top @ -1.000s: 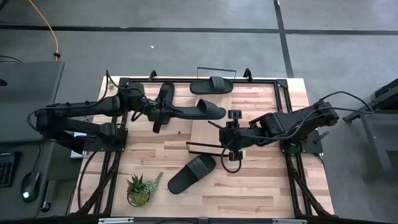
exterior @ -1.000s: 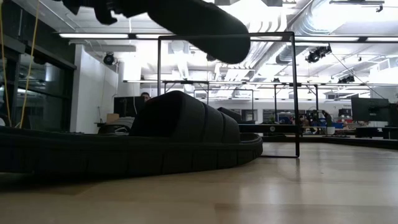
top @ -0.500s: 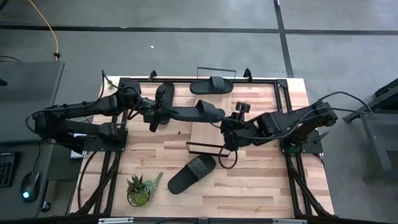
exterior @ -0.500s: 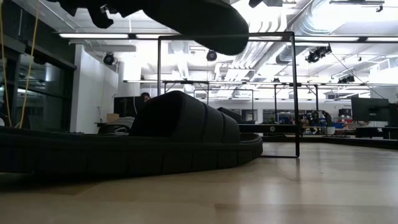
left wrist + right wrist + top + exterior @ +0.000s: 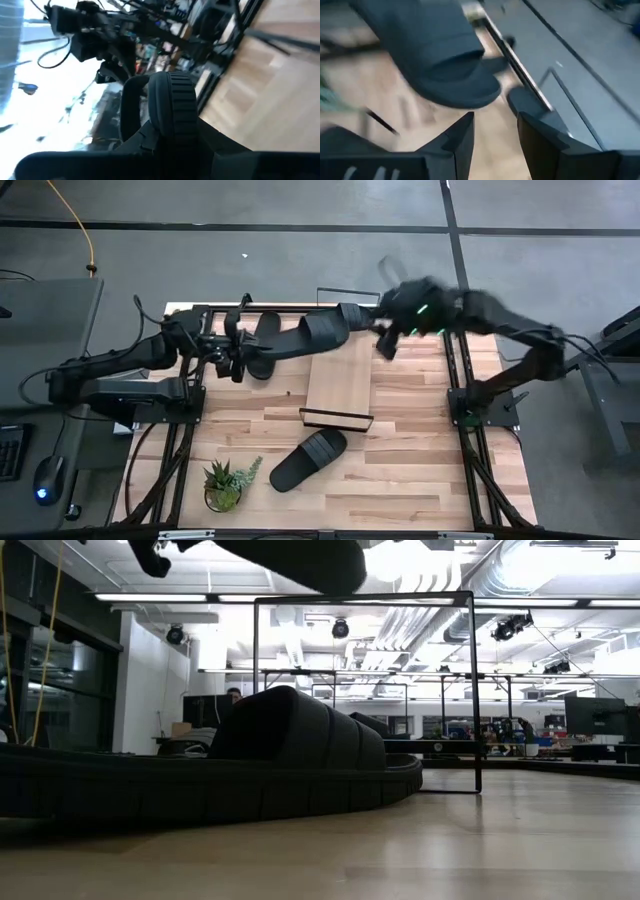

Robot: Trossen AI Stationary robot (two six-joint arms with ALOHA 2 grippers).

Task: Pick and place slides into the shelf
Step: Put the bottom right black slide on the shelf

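While the left gripper grips one end of a black slide and holds it off the table, the sandal stretches away from its fingers toward the right gripper, which hangs just past the slide's far end at the table's back edge. That right gripper's two fingers stand apart with nothing between them — the slide's far end sits just ahead of their tips. Below both grippers, toward the table's front, lies the shelf. A second slide rests beyond it on the tabletop — near a small potted plant.
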